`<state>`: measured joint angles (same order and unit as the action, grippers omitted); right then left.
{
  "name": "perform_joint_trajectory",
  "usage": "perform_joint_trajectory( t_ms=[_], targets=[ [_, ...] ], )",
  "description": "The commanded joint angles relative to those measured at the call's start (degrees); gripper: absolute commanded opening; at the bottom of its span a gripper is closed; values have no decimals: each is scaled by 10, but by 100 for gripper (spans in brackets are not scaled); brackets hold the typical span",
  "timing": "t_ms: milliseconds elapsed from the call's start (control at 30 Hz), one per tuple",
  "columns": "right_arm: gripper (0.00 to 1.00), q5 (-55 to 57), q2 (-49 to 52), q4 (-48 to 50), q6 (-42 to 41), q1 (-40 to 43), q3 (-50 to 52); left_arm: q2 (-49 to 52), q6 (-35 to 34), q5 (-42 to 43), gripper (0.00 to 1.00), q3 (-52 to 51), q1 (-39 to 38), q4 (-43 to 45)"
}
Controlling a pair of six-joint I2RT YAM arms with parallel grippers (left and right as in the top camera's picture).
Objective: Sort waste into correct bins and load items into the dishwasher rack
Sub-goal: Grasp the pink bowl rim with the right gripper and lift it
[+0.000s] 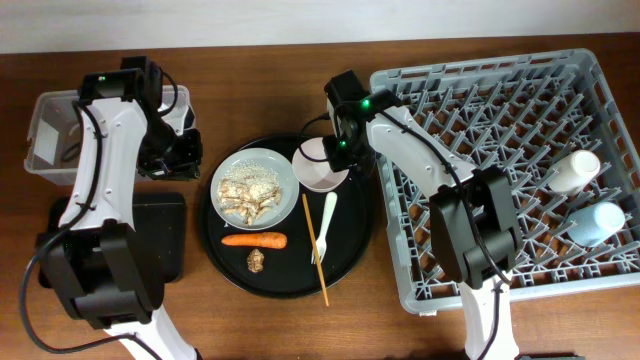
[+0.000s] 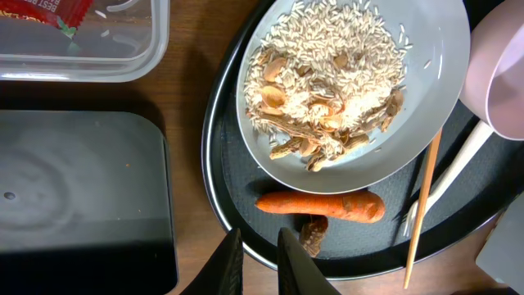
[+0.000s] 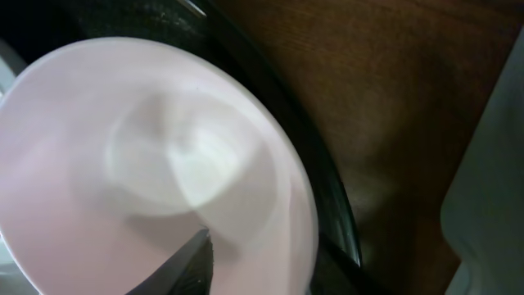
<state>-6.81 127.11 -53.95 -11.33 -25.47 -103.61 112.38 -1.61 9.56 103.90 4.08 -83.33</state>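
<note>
My right gripper (image 1: pixel 342 150) is at the white bowl (image 1: pixel 315 172), with one finger inside the bowl (image 3: pixel 123 164) near its rim and the other hidden. My left gripper (image 2: pixel 259 254) is nearly shut and empty above the table, beside the round tray. The grey plate (image 2: pixel 434 98) holds food scraps (image 2: pixel 327 82). Below it lie the carrot (image 2: pixel 319 205) and brown lump (image 2: pixel 313 233), with the fork (image 1: pixel 326 222) and chopstick (image 1: pixel 315 250) to their right. The red wrapper (image 2: pixel 49 12) lies in the clear tub (image 1: pixel 45 135). The tissue is out of view.
The dishwasher rack (image 1: pixel 500 100) fills the right side and holds a whitish cup (image 1: pixel 578 170) and a light blue cup (image 1: pixel 597 220). The shallow black tray (image 1: pixel 160 240) lies at the left below the tub. The round black tray (image 1: pixel 350 250) holds the dishes.
</note>
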Motion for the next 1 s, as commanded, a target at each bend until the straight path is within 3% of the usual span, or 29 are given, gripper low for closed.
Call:
perform_joint_trajectory(
  t_ms=[0, 333, 567, 800, 967],
  targets=[
    [32, 0, 6, -3, -28, -8, 1, -7, -7, -5, 15, 7, -1, 1],
    [22, 0, 7, -28, -31, -8, 7, -7, -7, -5, 15, 7, -1, 1],
    [5, 0, 7, -37, -31, -8, 8, -7, -7, -5, 15, 7, -1, 1],
    [4, 3, 0, -81, -31, -7, -11, -7, -7, -4, 15, 7, -1, 1],
    [4, 100, -49, -158, -31, -2, -81, -7, -7, -4, 15, 7, -1, 0]
  ],
)
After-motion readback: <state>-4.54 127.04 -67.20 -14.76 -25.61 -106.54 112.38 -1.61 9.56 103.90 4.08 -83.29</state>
